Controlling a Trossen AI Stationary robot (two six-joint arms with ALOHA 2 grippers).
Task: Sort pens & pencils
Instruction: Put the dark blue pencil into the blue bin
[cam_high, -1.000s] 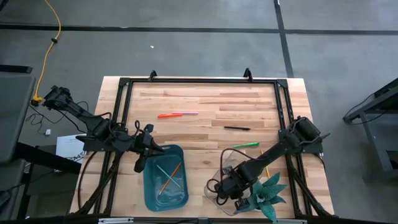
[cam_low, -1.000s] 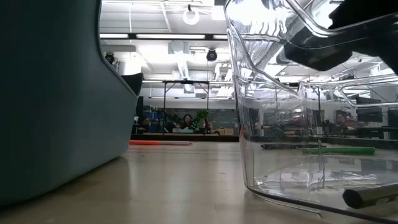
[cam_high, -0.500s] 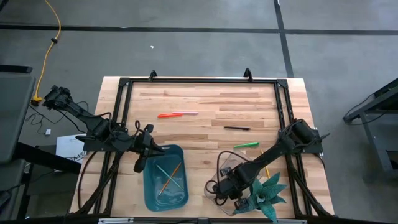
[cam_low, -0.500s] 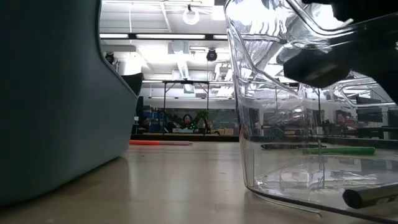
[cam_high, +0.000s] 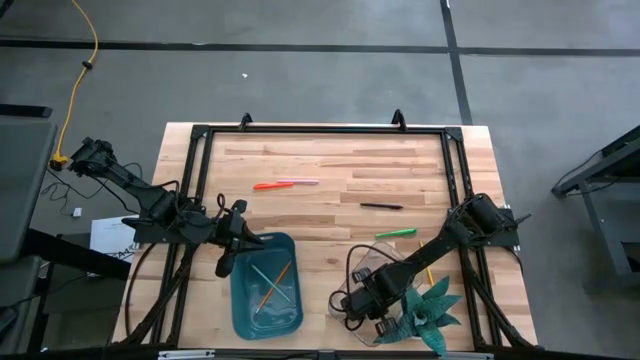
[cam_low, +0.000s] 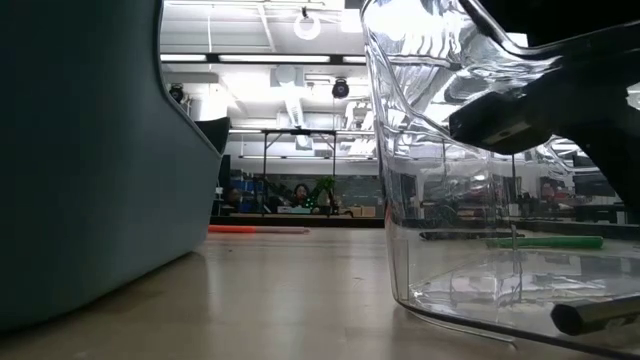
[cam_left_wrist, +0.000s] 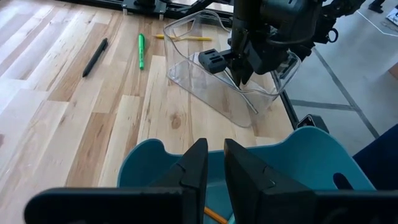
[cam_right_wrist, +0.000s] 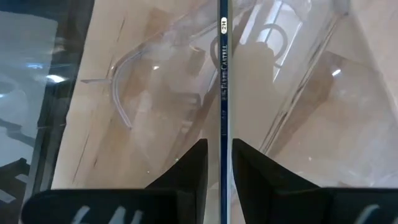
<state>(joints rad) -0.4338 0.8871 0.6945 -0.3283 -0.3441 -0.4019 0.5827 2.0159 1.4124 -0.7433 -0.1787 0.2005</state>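
Two dark arms reach over the wooden table (cam_high: 330, 200): the left arm (cam_high: 150, 205) stretches in high from the table's left edge, its jaws (cam_high: 226, 262) nearly together and empty over the rim of the teal bin (cam_high: 266, 285), which holds thin pencils (cam_high: 272, 285). The right arm (cam_high: 440, 245) angles down over the clear bin (cam_high: 362, 268), its jaws (cam_right_wrist: 219, 163) still part open around a dark blue pencil (cam_right_wrist: 223, 74). Red-orange pen (cam_high: 272, 185), black pen (cam_high: 381, 206) and green pen (cam_high: 396, 233) lie on the table.
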